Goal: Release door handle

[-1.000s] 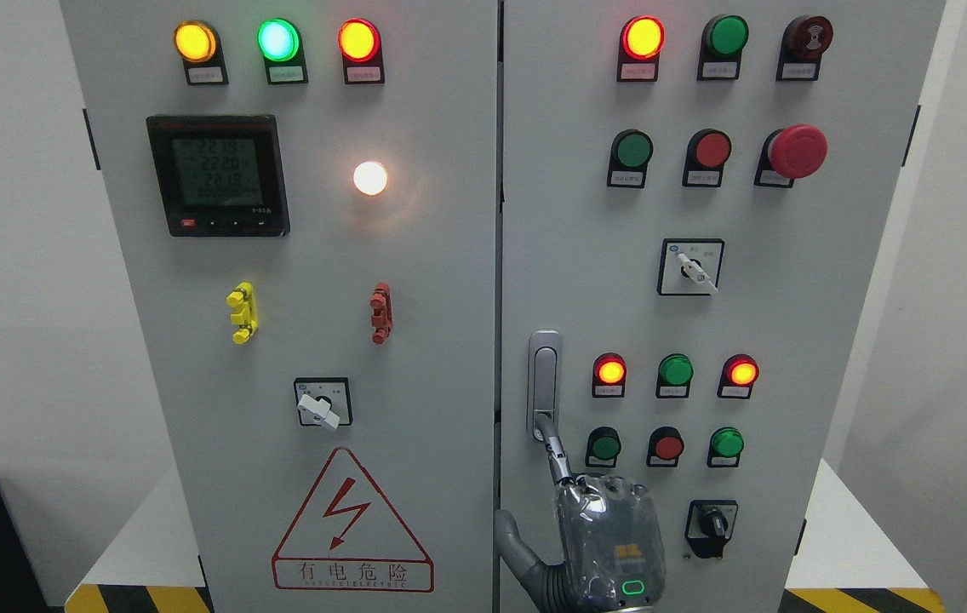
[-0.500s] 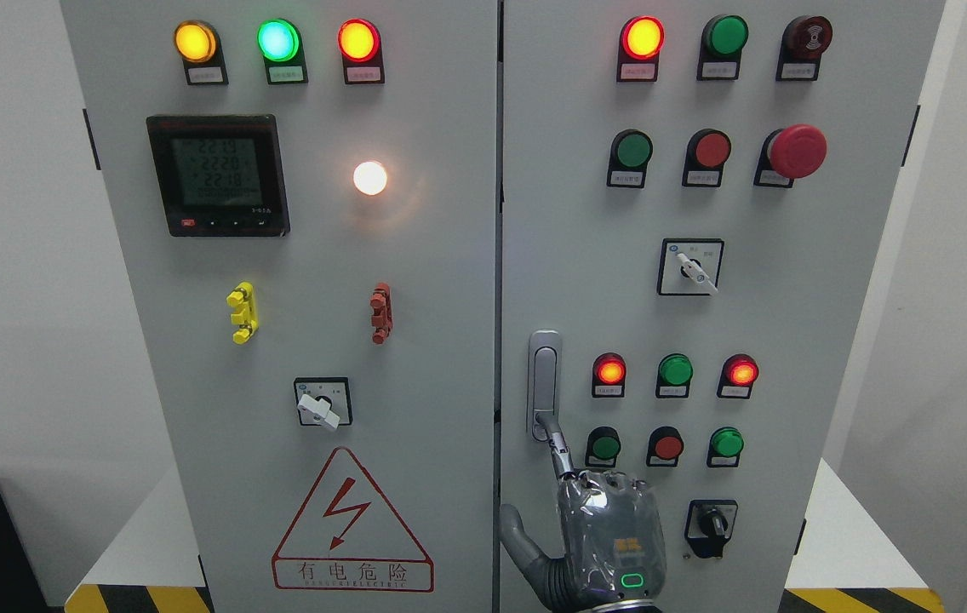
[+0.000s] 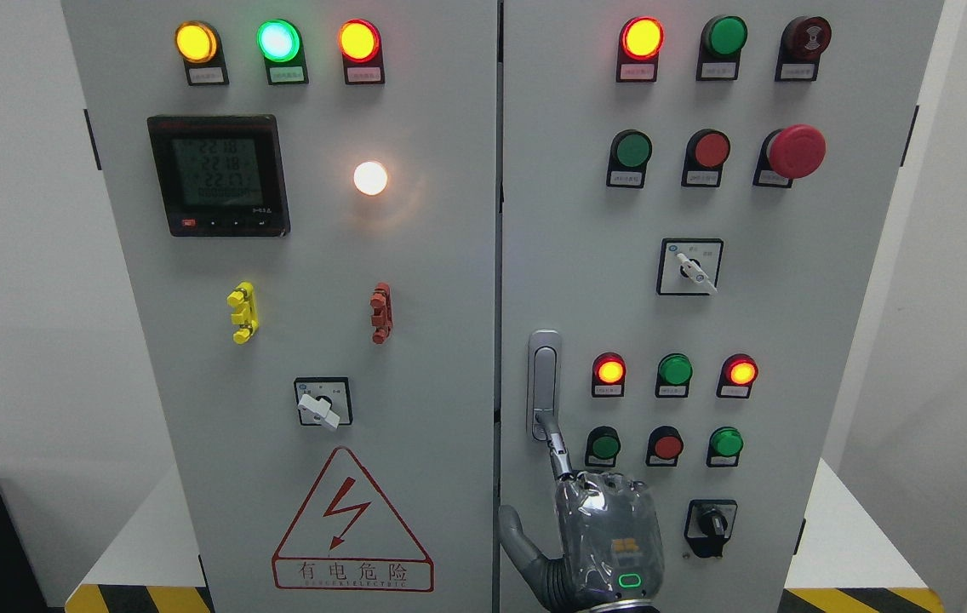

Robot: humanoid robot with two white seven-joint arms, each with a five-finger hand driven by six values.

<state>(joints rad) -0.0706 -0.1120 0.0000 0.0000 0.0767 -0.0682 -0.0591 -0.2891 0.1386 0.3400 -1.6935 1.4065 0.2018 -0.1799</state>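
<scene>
R hand (image 3: 607,536) comes up from bottom edge, just right of centre, back of hand toward cam, wrist cut off by the frame. A small green light (image 3: 630,581) glows on the back, near the wrist. Index finger (image 3: 558,451) is stretched up and slightly left; the other fingers are folded at the knuckles and hold nothing; thumb (image 3: 517,536) sticks out to lower left, apart from the rest. L arm not in frame. Door handle (image 3: 543,375) is a slim vertical grey lever at the left edge of the cabinet's right door (image 3: 790,340), lower centre of frame, lying flush in its recess. The index tip touches the handle's bottom end; no finger wraps round it, and can't tell if the tip hooks under. The hand's body sits below the handle, just beside the green button (image 3: 604,445) and left of the black rotary switch (image 3: 712,528). Writing: red warning triangle (image 3: 352,524) w/ lightning bolt at lower centre-left reads "有电危险", w/ a smaller line under it too fine to read. Meter (image 3: 218,174) at upper left shows rows of digits, too blurry to be sure. Tags under lamps and buttons are too small to read.
</scene>
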